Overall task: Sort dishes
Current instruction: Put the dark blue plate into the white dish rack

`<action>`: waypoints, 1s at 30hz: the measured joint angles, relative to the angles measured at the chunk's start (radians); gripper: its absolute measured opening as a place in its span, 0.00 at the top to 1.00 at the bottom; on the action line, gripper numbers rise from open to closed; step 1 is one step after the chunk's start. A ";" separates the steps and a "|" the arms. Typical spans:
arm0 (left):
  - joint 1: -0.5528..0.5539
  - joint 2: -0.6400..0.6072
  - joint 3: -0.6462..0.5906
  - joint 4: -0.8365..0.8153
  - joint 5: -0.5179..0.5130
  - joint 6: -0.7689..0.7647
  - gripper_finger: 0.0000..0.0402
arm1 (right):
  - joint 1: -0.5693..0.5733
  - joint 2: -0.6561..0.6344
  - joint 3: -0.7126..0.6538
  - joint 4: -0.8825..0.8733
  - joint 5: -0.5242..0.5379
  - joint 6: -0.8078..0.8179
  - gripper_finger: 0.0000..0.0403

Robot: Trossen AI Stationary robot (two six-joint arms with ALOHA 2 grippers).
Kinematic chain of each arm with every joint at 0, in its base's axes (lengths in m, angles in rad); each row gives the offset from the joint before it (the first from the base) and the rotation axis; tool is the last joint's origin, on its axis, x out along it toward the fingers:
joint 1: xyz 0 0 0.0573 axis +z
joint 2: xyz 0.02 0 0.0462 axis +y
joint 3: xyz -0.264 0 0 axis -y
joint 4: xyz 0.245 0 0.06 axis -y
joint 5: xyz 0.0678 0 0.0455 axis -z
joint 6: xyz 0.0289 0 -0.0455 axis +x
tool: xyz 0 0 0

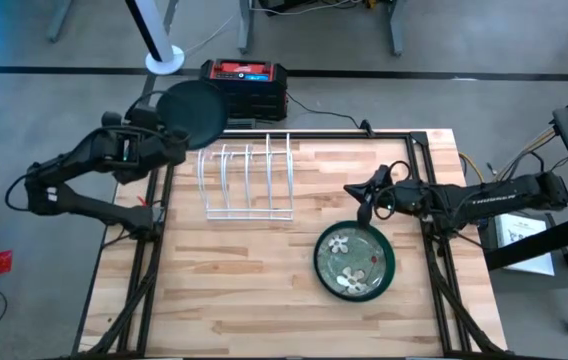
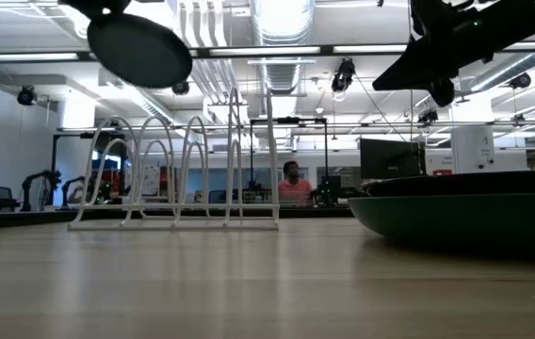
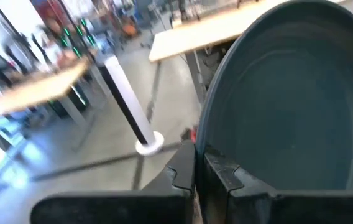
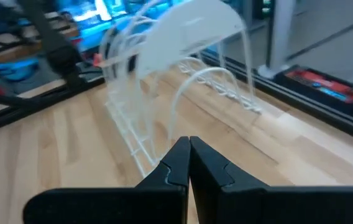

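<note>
A dark teal plate (image 1: 192,108) hangs in the air past the table's far left corner, high and to the left of the white wire rack (image 1: 249,180). My left gripper (image 3: 199,171) is shut on it. In the low view this plate (image 2: 140,47) shows well above the rack (image 2: 178,179). A green plate with white flowers (image 1: 354,262) lies flat on the table at the right. My right gripper (image 1: 365,196) hovers shut and empty just beyond that plate, pointing at the rack (image 4: 176,93). My left gripper pinches the teal plate's rim (image 3: 206,140) between its two fingers, one on each face. The fingers reach it from the table's left side. The plate is lifted clear of everything and tilted, its hollow face (image 3: 294,106) turned toward the wrist camera.
A black and red box (image 1: 246,85) stands on the floor behind the table's far edge, to the right of the raised plate. A white fan stand (image 1: 164,58) is left of it. Bare wood lies at the table's near side and left of the green plate.
</note>
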 joint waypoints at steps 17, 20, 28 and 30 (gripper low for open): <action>0.260 0.301 0.522 -0.097 0.528 0.363 1.00 | -0.408 0.342 0.466 -0.270 -0.584 -0.242 1.00; 0.325 0.298 0.532 -0.096 0.561 0.413 1.00 | -0.420 0.441 0.581 -0.360 -0.614 -0.304 1.00; 0.448 0.213 0.392 -0.097 0.676 0.458 1.00 | -0.419 0.607 0.719 -0.497 -0.616 -0.392 1.00; 0.447 0.202 0.347 -0.096 0.686 0.461 1.00 | -0.419 0.611 0.733 -0.511 -0.616 -0.398 1.00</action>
